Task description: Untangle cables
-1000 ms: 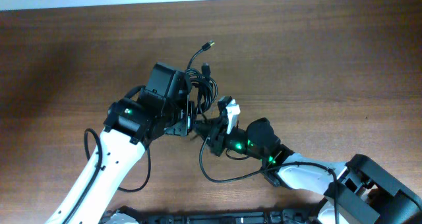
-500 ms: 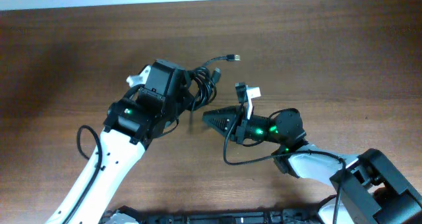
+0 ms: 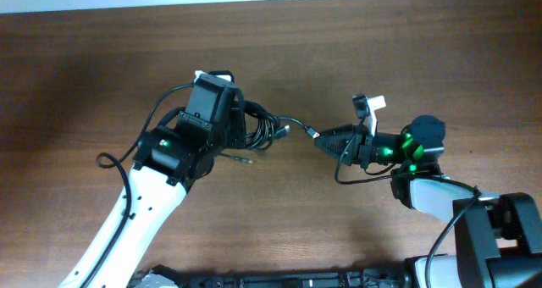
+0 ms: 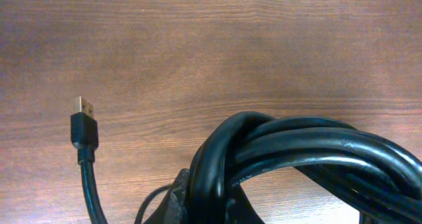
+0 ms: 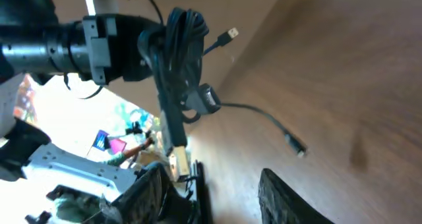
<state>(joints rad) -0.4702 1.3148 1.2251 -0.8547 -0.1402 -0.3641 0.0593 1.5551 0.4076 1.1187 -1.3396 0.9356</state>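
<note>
Both grips clear: L claw (image 3: 245, 129) holding cables (image 3: 265, 127), R claw (image 3: 320, 139) part open and empty in wrist cam

The table (image 3: 406, 59) around the left pincer (image 3: 246, 128) is brown wood with a fine, visible grain, matt with only a faint sheen. The cables (image 4: 297, 151) bunched at that pincer have a smooth black rubbery jacket that catches glossy highlights. Just out from it, one plug (image 4: 84, 128) has a matt black moulded plastic body and a bright metal tip. The arm shell (image 3: 135, 220) behind the pincer looks like smooth white plastic.
</note>
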